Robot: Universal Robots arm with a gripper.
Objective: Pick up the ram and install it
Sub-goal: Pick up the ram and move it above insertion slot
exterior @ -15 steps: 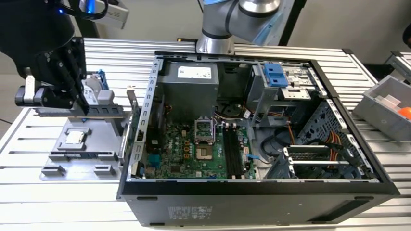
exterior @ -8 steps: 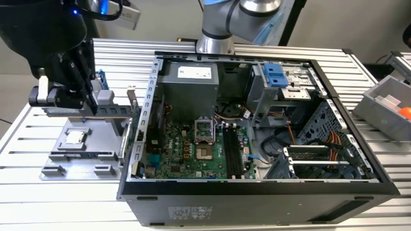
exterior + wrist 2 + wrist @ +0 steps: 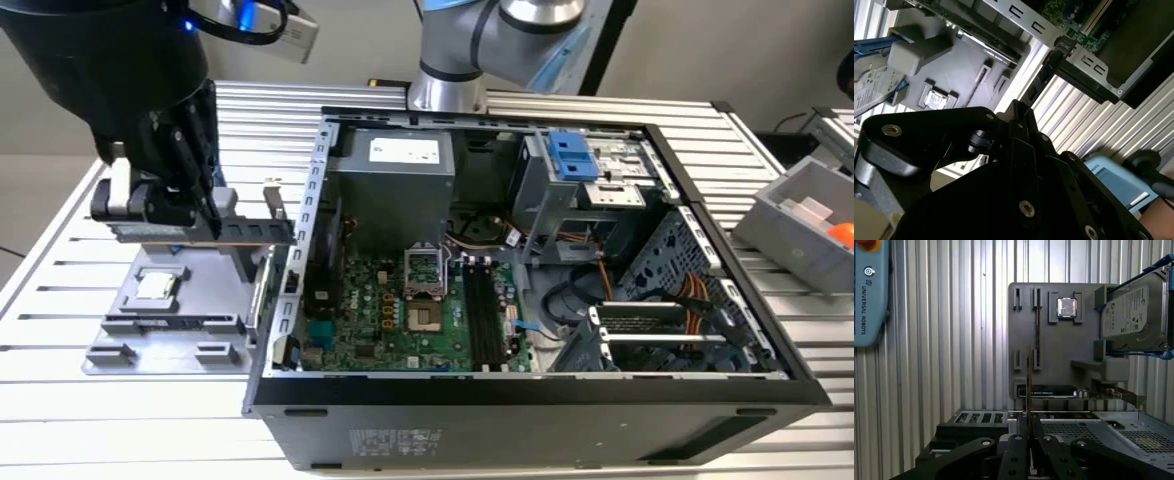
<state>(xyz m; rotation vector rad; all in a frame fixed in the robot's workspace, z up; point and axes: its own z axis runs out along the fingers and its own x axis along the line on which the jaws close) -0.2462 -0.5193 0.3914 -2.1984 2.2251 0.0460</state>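
ROBOT ARM HOLDS MEMORY STICK OVER PARTS TRAY. The arm's black claw [image 3: 200,220] pinches the ram [image 3: 254,231], a thin dark memory stick, with its two fingers [image 3: 1015,452] pressed against the stick's flat faces. In the exterior view the ram sits level in the grip, and its free end juts from the claw toward the wall of the open computer case [image 3: 534,400] just beside it. In the first wrist view the stick shows edge-on, a narrow strip rising from between the fingers.

Below the claw sits a grey parts tray [image 3: 147,330]. One of its long narrow slots [image 3: 1036,325] runs just beside the line of the held stick. A square silver processor chip [image 3: 158,285] rests in a pocket of the tray under the claw. A hard drive in a blue frame [image 3: 1134,310] stands at the tray's edge beyond the chip.

Inside the case, well apart from the claw, the green motherboard [image 3: 400,310] carries its black memory slots [image 3: 483,320]. A light-blue teach pendant [image 3: 869,290] lies on the ribbed metal table [image 3: 54,400], on the far side of the claw from the hard drive.
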